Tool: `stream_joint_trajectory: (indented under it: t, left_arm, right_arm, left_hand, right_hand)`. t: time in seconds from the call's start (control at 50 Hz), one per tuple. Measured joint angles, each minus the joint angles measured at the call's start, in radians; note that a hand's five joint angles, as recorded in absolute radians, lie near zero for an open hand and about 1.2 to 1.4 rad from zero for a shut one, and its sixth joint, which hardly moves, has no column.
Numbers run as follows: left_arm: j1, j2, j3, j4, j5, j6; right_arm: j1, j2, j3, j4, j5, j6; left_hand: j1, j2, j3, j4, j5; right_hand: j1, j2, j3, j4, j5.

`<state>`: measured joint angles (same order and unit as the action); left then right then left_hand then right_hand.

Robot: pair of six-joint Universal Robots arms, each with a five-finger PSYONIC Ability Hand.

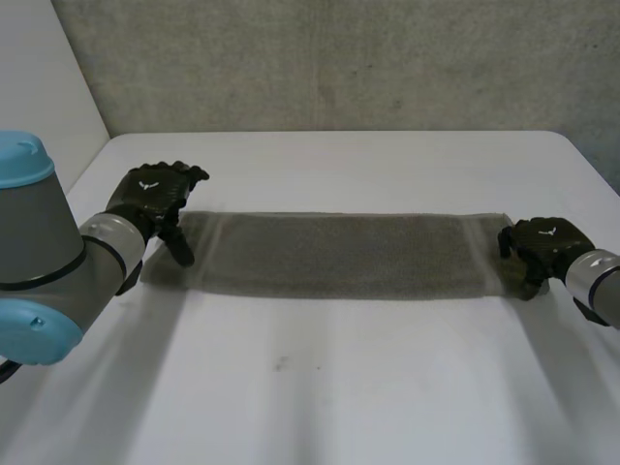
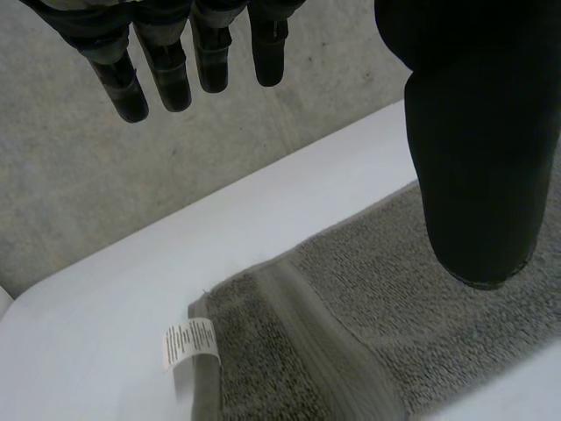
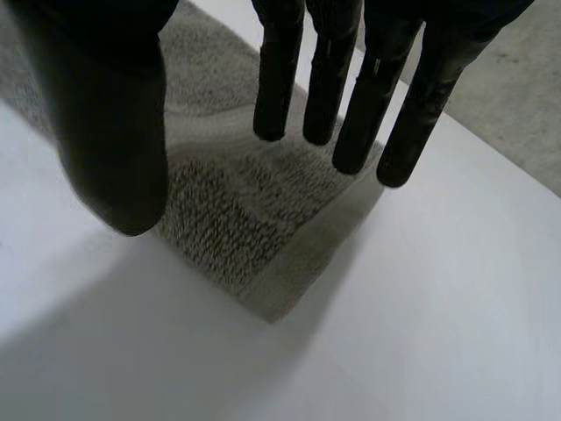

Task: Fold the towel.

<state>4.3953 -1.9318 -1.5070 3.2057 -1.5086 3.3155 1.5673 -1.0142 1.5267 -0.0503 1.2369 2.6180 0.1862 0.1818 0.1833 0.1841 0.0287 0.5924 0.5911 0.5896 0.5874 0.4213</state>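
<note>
Two-hand pickup stage: hovering with left hand released over one towel (image 1: 329,254) end, right hand low at the other; next, pinch corners, lift evenly

We've got a white table (image 1: 320,387) here, and one thing lies on it: a grey towel (image 1: 339,254). It's spread flat as a long strip across the middle, running from near the table's left edge towards the right edge. At the towel's left end we spot a small white label (image 2: 188,342), poking out onto the bare tabletop.
</note>
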Motion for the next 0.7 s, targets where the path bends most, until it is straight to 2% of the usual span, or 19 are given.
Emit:
stream_joint_trajectory:
  t: [0.24, 0.3, 0.46, 0.7]
  left_arm:
    - [-0.007, 0.001, -0.02, 0.003, -0.001, -0.001]
    - [-0.007, 0.0, -0.022, 0.005, -0.001, -0.002]
    - [-0.01, 0.001, -0.026, 0.007, -0.001, -0.005]
    - [0.0, 0.012, -0.031, 0.007, -0.001, -0.01]
  right_arm:
    - [-0.004, 0.084, -0.024, -0.054, -0.004, -0.045]
    - [-0.008, 0.096, -0.038, -0.051, 0.0, -0.055]
    - [-0.057, 0.104, -0.078, -0.049, 0.024, -0.064]
    - [-0.238, 0.094, -0.208, 0.019, 0.045, -0.183]
  left_hand:
    - [0.0, 0.0, 0.0, 0.0, 0.0]
    - [0.0, 0.0, 0.0, 0.0, 0.0]
    - [0.0, 0.0, 0.0, 0.0, 0.0]
    - [0.0, 0.0, 0.0, 0.0, 0.0]
  right_hand:
    - [0.435, 0.42, 0.422, 0.427, 0.419]
    - [0.7, 0.707, 0.697, 0.71, 0.705]
    - [0.716, 0.722, 0.747, 0.754, 0.732]
    - [0.722, 0.721, 0.747, 0.754, 0.737]
